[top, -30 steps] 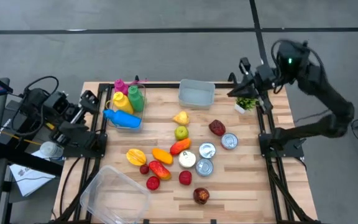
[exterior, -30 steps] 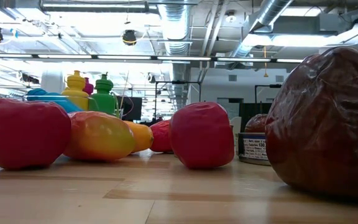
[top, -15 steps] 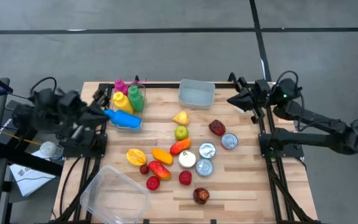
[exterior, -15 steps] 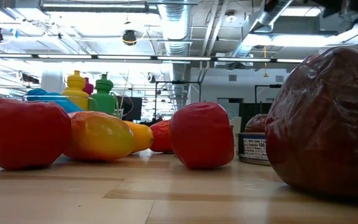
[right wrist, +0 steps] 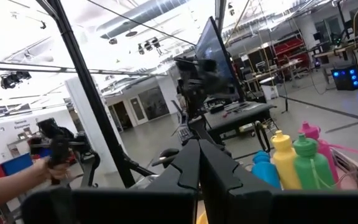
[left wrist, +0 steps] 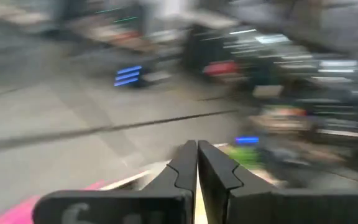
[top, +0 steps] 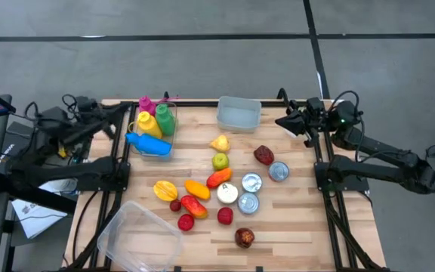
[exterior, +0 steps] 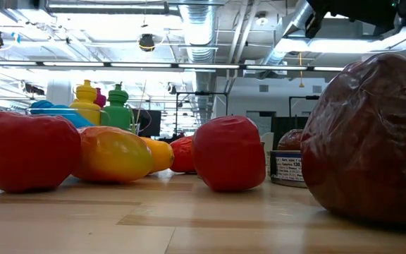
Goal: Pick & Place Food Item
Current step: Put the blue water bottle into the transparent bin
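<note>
Several toy food items lie on the wooden table [top: 300,227]: a yellow pear [top: 219,143], a green apple [top: 220,160], a mango [top: 165,190], red fruits [top: 225,216] and a dark red apple [top: 244,237], which fills the right of the low view [exterior: 372,134]. Three cans [top: 251,182] stand among them. My left gripper [top: 119,113] is shut at the table's far left corner, beside the bottle bin, and holds nothing; its fingers meet in its wrist view [left wrist: 196,155]. My right gripper [top: 285,121] is shut at the far right edge, also holding nothing [right wrist: 199,152].
A clear bin [top: 153,132] with coloured bottles stands at the far left. One clear container [top: 239,113] sits at the far middle, another [top: 138,234] at the near left corner. Metal frames run along both side edges. A person's hand [right wrist: 36,168] shows beyond the table.
My right arm has come down from a raised pose and is now held level well above the table's far right edge, its gripper pointing toward the table's left. My left arm has unfolded and swung its gripper toward the far edge, beside the bottle bin. The food has not moved.
</note>
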Controlling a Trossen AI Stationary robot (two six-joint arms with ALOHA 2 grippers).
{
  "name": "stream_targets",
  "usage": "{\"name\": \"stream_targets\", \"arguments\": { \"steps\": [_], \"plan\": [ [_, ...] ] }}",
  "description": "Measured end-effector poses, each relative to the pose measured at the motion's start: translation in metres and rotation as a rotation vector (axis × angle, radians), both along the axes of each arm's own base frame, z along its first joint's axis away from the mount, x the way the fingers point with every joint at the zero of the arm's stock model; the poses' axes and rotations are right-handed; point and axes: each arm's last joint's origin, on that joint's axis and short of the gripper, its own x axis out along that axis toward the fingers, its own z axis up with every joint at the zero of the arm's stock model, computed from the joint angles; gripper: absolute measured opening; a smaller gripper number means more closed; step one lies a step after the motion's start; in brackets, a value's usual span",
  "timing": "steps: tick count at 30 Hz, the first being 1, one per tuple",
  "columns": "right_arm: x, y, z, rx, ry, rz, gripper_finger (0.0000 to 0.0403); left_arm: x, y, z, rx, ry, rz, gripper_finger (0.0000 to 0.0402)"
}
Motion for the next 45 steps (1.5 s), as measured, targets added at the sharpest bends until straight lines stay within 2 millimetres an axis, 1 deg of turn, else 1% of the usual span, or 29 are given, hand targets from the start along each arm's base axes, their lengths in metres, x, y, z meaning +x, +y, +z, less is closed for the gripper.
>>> {"name": "stream_targets", "arguments": {
  "steps": [2,3,5,7,10,12,17,19,22,25,27,32,36,39,42,45],
  "plan": [
    [0.0,0.0,0.0,0.002,0.003,0.0,0.0001,-0.006,0.002,-0.011,-0.086,0.047,0.158,0.0006],
    [0.0,0.0,0.0,0.003,0.004,0.0,0.0001,-0.008,0.003,-0.015,-0.114,0.066,0.206,0.0009],
    [0.0,0.0,-0.001,0.004,0.005,-0.001,0.0001,-0.007,0.004,-0.02,-0.144,0.103,0.241,0.0023],
    [0.0,0.0,-0.001,0.003,0.005,-0.001,0.0001,-0.002,0.005,-0.023,-0.153,0.145,0.246,0.0047],
    [0.0,0.0,0.0,0.004,0.005,-0.004,0.0001,0.008,0.009,-0.027,-0.176,0.214,0.252,0.0099],
    [0.0,0.0,0.0,0.004,0.005,-0.003,0.0001,0.012,0.011,-0.034,-0.221,0.274,0.286,0.0142],
    [0.0,0.0,0.0,0.012,0.006,-0.001,0.0001,0.01,0.01,-0.053,-0.442,0.382,0.429,0.0246],
    [0.0,0.0,0.0,0.012,0.006,-0.001,0.0001,0.011,0.01,-0.059,-0.513,0.435,0.45,0.0274],
    [0.0,0.0,0.0,0.01,0.006,-0.002,0.0001,0.017,0.011,-0.062,-0.578,0.427,0.469,0.0301],
    [0.0,0.0,0.0,0.008,0.006,-0.002,0.0001,0.023,0.013,-0.063,-0.593,0.421,0.489,0.0312],
    [0.0,0.0,0.0,0.008,0.006,-0.002,0.0001,0.023,0.014,-0.065,-0.604,0.401,0.534,0.0313],
    [0.0,0.0,0.0,0.007,0.006,0.0,0.0001,0.012,0.011,-0.078,-0.697,0.305,0.679,0.0307],
    [0.0,0.0,-0.001,0.01,0.008,0.008,0.0001,0.003,0.008,-0.091,-0.788,0.146,0.762,0.0306],
    [0.0,0.0,-0.001,0.01,0.009,0.01,0.0001,0.003,0.007,-0.095,-0.825,0.081,0.777,0.0306],
    [0.0,0.0,-0.001,0.009,0.009,0.01,0.0001,0.006,0.008,-0.097,-0.824,0.078,0.777,0.0305],
    [0.0,0.0,-0.001,0.009,0.009,0.01,0.0001,0.013,0.011,-0.105,-0.826,0.085,0.781,0.0305]
  ]
}}
